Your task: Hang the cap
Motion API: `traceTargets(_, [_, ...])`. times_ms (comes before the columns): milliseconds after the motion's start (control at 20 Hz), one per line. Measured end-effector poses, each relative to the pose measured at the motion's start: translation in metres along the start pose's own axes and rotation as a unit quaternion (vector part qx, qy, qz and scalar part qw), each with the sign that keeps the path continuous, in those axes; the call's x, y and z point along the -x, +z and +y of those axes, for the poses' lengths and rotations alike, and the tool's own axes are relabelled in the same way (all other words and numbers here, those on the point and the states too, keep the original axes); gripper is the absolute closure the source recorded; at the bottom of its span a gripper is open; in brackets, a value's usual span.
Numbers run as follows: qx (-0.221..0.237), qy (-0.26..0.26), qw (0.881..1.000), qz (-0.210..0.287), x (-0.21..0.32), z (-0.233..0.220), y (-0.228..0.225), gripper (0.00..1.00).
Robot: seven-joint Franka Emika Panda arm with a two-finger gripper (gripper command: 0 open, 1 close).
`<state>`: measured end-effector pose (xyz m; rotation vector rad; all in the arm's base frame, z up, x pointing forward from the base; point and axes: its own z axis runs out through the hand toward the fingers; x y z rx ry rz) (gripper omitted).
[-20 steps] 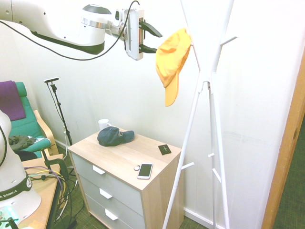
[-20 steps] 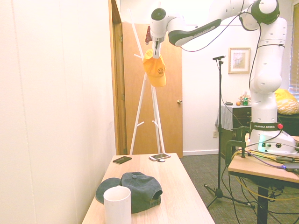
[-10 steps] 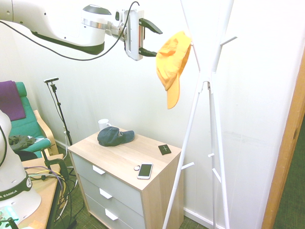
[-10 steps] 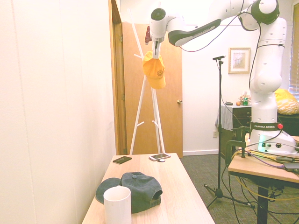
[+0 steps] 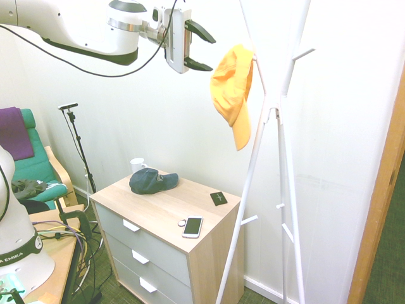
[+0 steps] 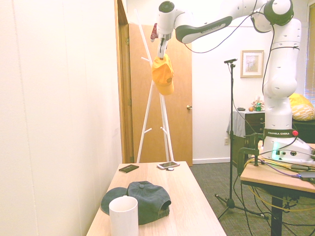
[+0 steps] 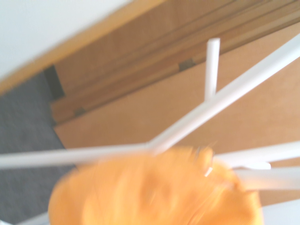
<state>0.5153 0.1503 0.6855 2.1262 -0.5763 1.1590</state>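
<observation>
The pincer [image 5: 199,47] stands released: its two dark fingers are spread wide, with no fabric between them. It is set above and to one side of the yellow cap [image 5: 231,88], apart from it, a position that presumably keeps the fingers clear of the crown while the cap takes its own weight.

The yellow cap is on the white coat stand [image 5: 259,136], at the upper part of the frame, with its brim pointing down. The crown meets the stand near the end of a peg [image 5: 255,58], and nothing else in sight bears the load; the peg probably catches the cap by its rear opening or edge, though the exact point of contact cannot be made out. Brim-down is the attitude a cap would take when supported at the back. Hanging appears complete. The remaining step, in my judgement, is to withdraw the arm straight away from the stand; a sideways sweep could knock the soft cap off a shallow catch.

Below, the chest of drawers [image 5: 107,195] carries the dark blue cap [image 5: 152,181], the white mug [image 6: 124,216], the phone [image 5: 192,227] and a small dark card [image 5: 218,199]. The mug stands upright beside the dark blue cap, out of the working area.
</observation>
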Motion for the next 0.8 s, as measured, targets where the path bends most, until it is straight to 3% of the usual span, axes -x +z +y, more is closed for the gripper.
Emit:
traceTargets(200, [-0.073,0.046,0.994,-0.065,-0.033,0.014,-0.02,0.0])
traceTargets(400, [-0.148,0.07,0.974,-0.158,-0.039,0.003,-0.006,0.0])
traceTargets(600, [-0.22,0.076,0.938,-0.258,-0.029,-0.018,0.02,0.0])
traceTargets(800, [-0.294,0.068,0.89,-0.341,-0.025,-0.025,0.017,0.0])
